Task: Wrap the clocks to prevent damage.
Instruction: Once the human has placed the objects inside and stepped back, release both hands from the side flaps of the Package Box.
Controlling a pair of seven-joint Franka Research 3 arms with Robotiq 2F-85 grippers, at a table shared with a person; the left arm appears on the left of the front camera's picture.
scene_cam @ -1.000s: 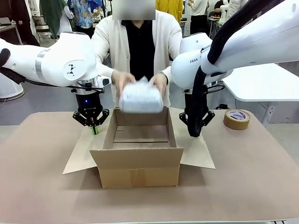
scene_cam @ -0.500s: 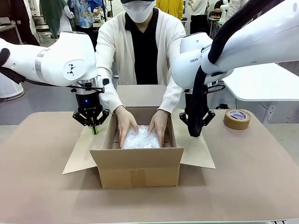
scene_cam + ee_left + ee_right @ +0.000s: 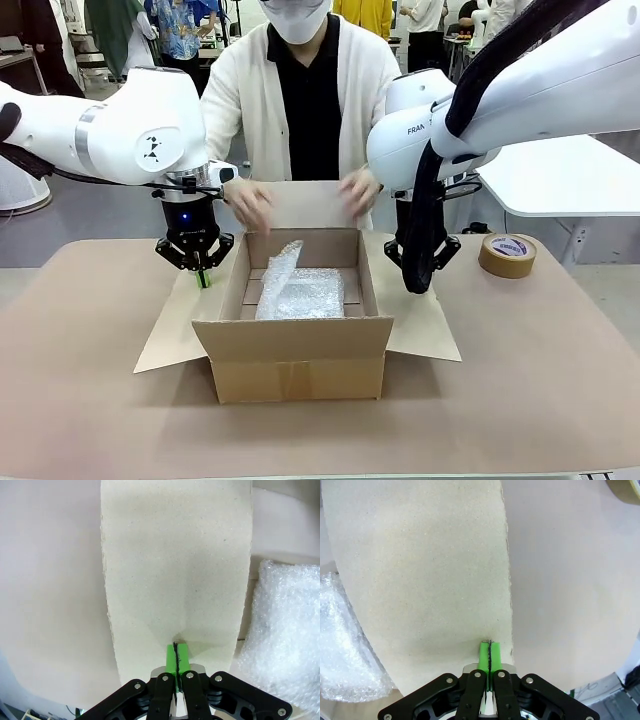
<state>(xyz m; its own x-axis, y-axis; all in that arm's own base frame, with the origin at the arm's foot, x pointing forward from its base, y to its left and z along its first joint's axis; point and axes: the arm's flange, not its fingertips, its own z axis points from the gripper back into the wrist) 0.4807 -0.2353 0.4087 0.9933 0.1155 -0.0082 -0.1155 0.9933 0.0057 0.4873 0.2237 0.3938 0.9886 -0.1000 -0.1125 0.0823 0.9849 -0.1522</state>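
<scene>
The left gripper point(image 3: 175, 651) is standing fully clenched, its two green pads point(image 3: 182, 657) pressed flat together with nothing between them. The joined tips are bearing on the left flap point(image 3: 175, 560) of the cardboard box point(image 3: 295, 365), and a shallow crease is running outward from the contact point. That flap is lying folded outward over the table point(image 3: 90, 420). The right gripper point(image 3: 490, 653) is likewise clenched on nothing, its tips touching the right flap point(image 3: 420, 555) close to that flap's outer edge. In the front view the right fingertips are sitting behind a black cable sleeve point(image 3: 425, 220), so contact there is apparently the same but is not being shown clearly.

The box is sitting open at the middle of the table, toward the near edge. Both side flaps are spreading outward and the far flap point(image 3: 305, 205) is standing upright. The bubble-wrapped bundle point(image 3: 303, 293) is lying on the box floor toward the left inner wall, with one loose end of wrap rising beside that wall.

One hand point(image 3: 250, 203) of the person is hovering above the far left corner of the box. The other hand point(image 3: 357, 190) is hovering at the top edge of the far flap. Both are blurred and apart from the bundle. A roll of brown tape point(image 3: 507, 255) is lying flat near the table's far right corner, well apart from the box
</scene>
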